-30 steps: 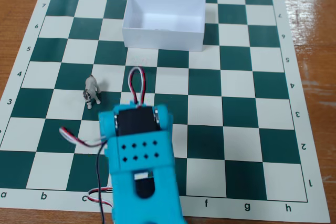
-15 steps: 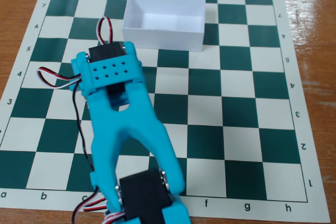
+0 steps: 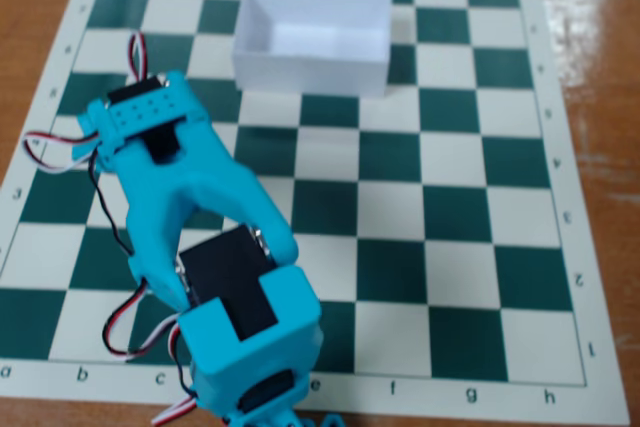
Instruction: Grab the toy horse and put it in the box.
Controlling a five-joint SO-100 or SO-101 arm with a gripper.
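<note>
The white open-topped box stands on the far middle of the chessboard, and what shows of its inside is empty. The toy horse does not show anywhere; it may be hidden under the arm. My light-blue arm reaches from the board's near edge up and to the left, ending over the left squares, well short of the box and to its left. The gripper points down beneath the wrist block. Only small blue parts of it show, so I cannot tell how the jaws stand.
The green-and-white chessboard mat lies on a brown wooden table. Red, white and black servo wires loop out on the arm's left side.
</note>
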